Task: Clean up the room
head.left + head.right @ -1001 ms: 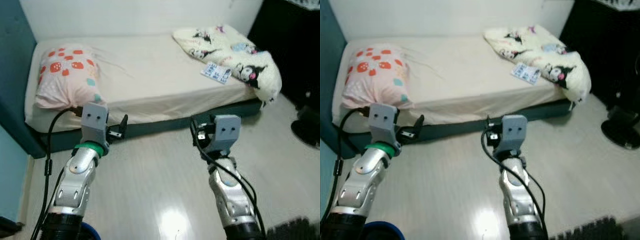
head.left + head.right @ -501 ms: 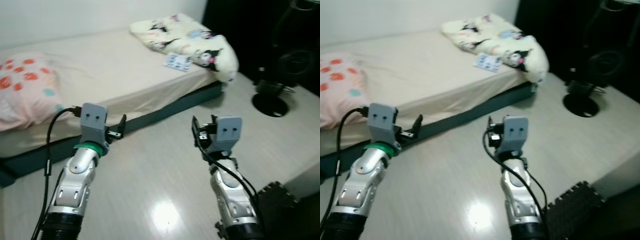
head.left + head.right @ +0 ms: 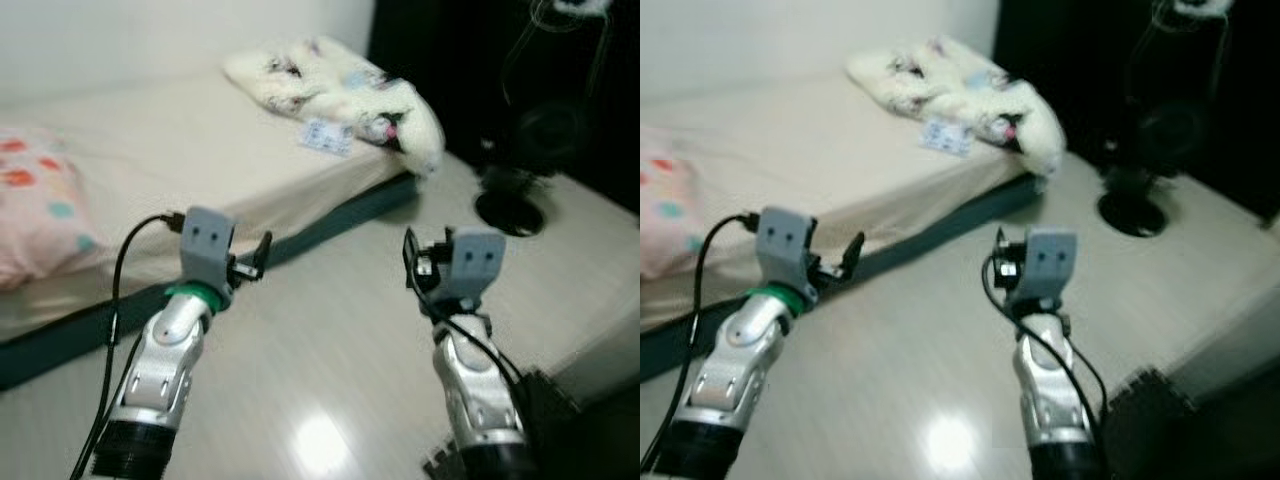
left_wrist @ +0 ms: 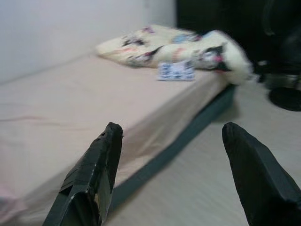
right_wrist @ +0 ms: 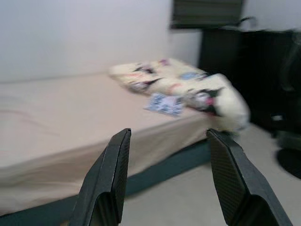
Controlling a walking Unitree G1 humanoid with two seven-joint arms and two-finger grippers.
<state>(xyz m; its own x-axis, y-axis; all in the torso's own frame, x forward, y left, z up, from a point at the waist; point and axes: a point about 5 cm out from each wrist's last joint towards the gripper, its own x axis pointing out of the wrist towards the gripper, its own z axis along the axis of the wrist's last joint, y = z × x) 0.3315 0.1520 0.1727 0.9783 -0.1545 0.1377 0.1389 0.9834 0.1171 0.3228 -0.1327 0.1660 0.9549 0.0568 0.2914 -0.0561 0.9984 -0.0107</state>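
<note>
1. Both the left gripper (image 4: pixel 171 176) and right gripper (image 5: pixel 164 176) hover over the floor (image 3: pixel 330 340), jaws apart and empty.
2. Nothing looks tidied yet: a blanket (image 3: pixel 340 85) lies crumpled at the bed's (image 3: pixel 170 150) far right end, a packet (image 3: pixel 325 137) beside it.

Both arms are reaching forward over the pale floor (image 3: pixel 330 330). The left gripper (image 3: pixel 255 262) is sitting at nine o'clock of the right gripper (image 3: pixel 415 265). The bed (image 3: pixel 190 170) is lying at eleven o'clock, its pillow (image 3: pixel 35 205) at nine, the crumpled blanket (image 3: pixel 335 95) at twelve and a small card (image 3: pixel 326 137) just beside it. A dark fan (image 3: pixel 525 170) is standing at two o'clock.
</note>
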